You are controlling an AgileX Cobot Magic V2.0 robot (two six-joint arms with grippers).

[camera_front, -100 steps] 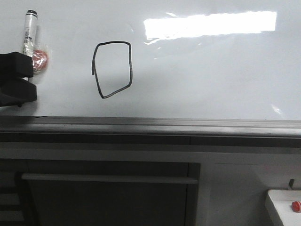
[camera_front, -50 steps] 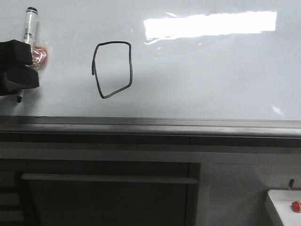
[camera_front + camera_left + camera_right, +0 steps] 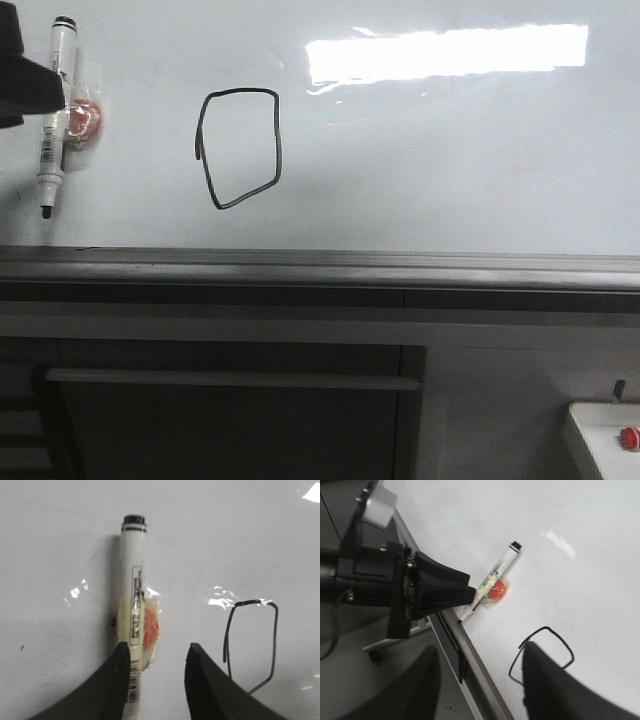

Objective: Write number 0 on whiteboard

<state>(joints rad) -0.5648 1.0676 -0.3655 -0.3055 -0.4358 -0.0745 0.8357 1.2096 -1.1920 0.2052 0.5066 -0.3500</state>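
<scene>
The large glossy white whiteboard (image 3: 430,150) fills the upper half of the front view, with a bright rectangular light reflection (image 3: 447,52) at about one o'clock and a grey metal rail (image 3: 320,268) running along its lower edge. The number 0 (image 3: 240,148), a thin black hand-drawn closed loop with boxy rounded corners narrowing to a point below, sits on the board at roughly ten o'clock from the centre of that view, well apart from the reflection. At about nine o'clock from the loop, near the view's edge, a white marker pen with a black cap end and a barcode label (image 3: 55,115) lies nearly upright against the board, its dark tip pointing down, with a small round orange-red piece (image 3: 82,122) just beside its barrel. The black left gripper (image 3: 156,680) stands with its two fingers spread apart; in the left wrist view one finger overlaps the marker's lower barrel while the other is clear of it, and nothing is clamped between them. The right gripper (image 3: 477,680) shows two dark blurred fingers set wide apart, holding nothing, away from the board. A small white box with a red knob (image 3: 628,436) sits at five o'clock in the front view.
</scene>
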